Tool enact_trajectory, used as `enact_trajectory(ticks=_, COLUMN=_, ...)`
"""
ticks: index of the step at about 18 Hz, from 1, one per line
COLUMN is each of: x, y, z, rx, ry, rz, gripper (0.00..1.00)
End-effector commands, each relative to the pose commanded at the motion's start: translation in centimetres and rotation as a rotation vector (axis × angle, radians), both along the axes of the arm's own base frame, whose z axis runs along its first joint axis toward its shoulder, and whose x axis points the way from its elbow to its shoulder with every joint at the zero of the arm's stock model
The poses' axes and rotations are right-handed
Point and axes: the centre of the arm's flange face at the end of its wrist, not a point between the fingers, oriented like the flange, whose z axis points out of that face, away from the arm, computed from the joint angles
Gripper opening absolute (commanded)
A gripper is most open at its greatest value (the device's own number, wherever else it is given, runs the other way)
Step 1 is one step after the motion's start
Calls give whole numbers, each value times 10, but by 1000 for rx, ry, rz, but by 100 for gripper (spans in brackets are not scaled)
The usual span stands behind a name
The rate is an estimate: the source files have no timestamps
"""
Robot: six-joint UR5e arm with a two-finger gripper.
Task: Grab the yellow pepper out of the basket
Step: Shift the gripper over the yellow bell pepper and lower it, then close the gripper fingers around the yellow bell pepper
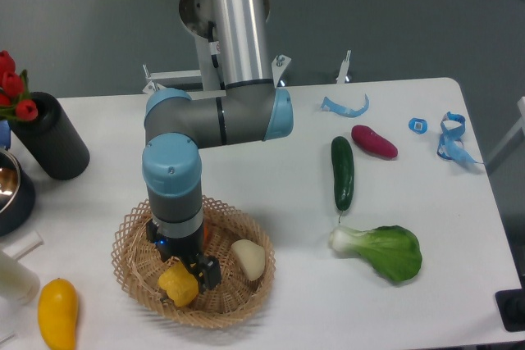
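From the fixed camera, the arm reaches straight down toward the basket (pixel 131 239), which sits on the white surface (pixel 279 301) at about 7 o'clock from the middle of the view. The claw (pixel 182 275) is right over the yellow pepper (pixel 178 286). Of its fingers, one dark finger (pixel 207 272) shows at the pepper's 2 o'clock; whether they grip the pepper or not, I cannot tell. The pepper lies in the basket's front half, partly hidden by the wrist. A pale fruit (pixel 249 258) lies in the basket at 3 o'clock from the pepper, just beside the claw. A smooth yellow fruit (pixel 57 312) lies outside the basket at its 8 o'clock. A cucumber (pixel 342 173), a purple vegetable (pixel 374 141) and a leafy green (pixel 381 251) lie well apart at the basket's 2 to 3 o'clock.
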Motion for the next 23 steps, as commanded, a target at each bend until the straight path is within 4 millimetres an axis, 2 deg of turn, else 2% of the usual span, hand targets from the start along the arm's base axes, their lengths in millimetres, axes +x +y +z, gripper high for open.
enact_trajectory(ticks=13, x=-2, y=5, z=-17, rx=-18, ry=-11, rz=-2, gripper=100)
enact_trajectory(ticks=14, x=-2, y=6, z=-18, rx=-18, ry=-11, rz=-2, gripper=94)
enact_trajectory(ticks=15, x=-3, y=6, z=-17, rx=-18, ry=-9, rz=-1, gripper=73)
enact_trajectory(ticks=17, x=-3, y=6, z=-16, rx=-16, ry=-9, rz=0, gripper=47)
enact_trajectory(ticks=20, x=-3, y=6, z=-10, rx=-7, ry=-3, rz=-3, gripper=42)
enact_trajectory(ticks=21, x=-3, y=6, z=-8, rx=-6, ry=-2, rz=-1, gripper=33)
enact_trajectory(ticks=23, x=-2, y=6, z=-2, rx=2, ry=2, rz=-3, gripper=31)
